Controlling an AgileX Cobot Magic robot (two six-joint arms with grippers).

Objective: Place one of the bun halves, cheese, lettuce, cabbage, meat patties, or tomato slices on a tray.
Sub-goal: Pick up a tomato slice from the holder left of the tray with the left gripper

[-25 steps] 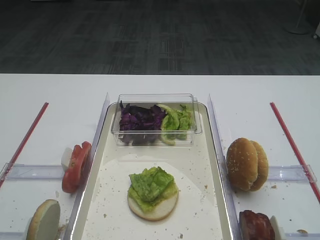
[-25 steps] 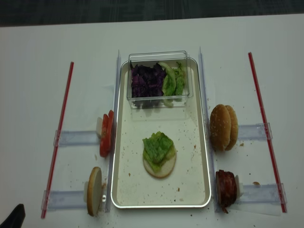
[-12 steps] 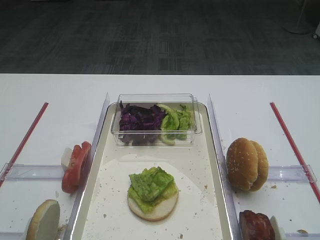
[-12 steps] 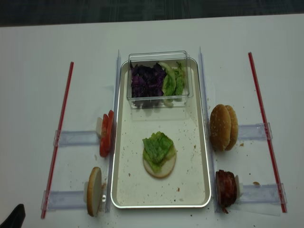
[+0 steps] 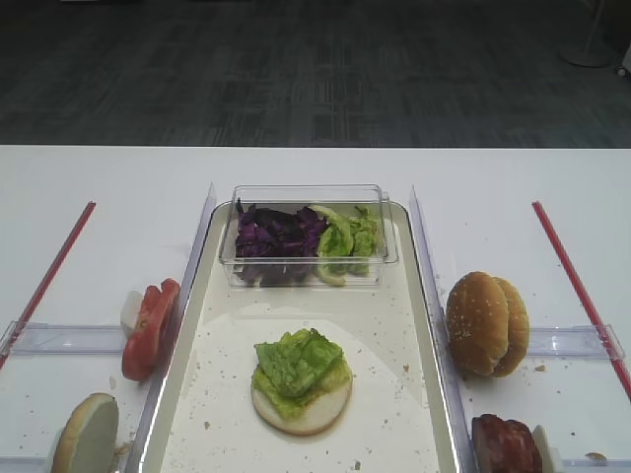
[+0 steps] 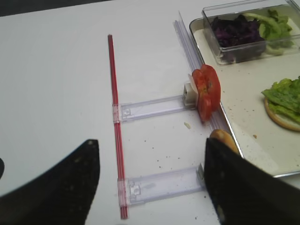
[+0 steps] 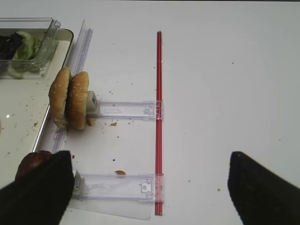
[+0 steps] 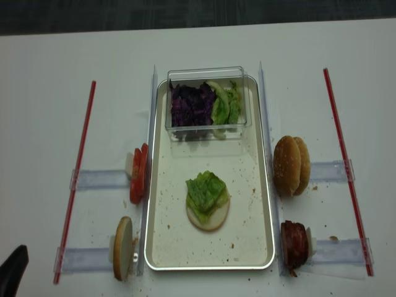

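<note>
— Across the white table (image 8: 37,74), where do the burger parts sit relative to the grippers?

— Nothing is between any jaws. The left gripper (image 6: 150,183) hangs over the table's left side with its two dark fingers (image 6: 56,183) spread wide and nothing between them. From its camera the tomato slices (image 6: 206,91) stand on edge at about one o'clock, and a bun half (image 6: 224,138) peeks out just behind the right-hand finger.

— And the right one?

— The right gripper (image 7: 150,187) is also spread, with a clear holder rail and red strip on the table visible through the gap. A pair of bun halves (image 7: 69,99) stands on edge at about eleven o'clock from it, and the meat patties (image 7: 32,164) are partly hidden by its left-hand finger.

— What's on the tray (image 8: 159,263)?

— A cut bun base (image 8: 209,216) lies flat near the middle with lettuce (image 8: 206,190) on top. At the tray's twelve o'clock end sits a clear plastic tub (image 8: 207,75) holding purple cabbage (image 8: 190,105) and more green leaves.

— Anything in the way?

— Clear plastic holder rails (image 8: 99,179) and red strips (image 8: 77,173) lie on the table on both sides of the tray, and upright clear dividers (image 5: 197,232) run along its long edges, between the side ingredients and the tray floor.
</note>
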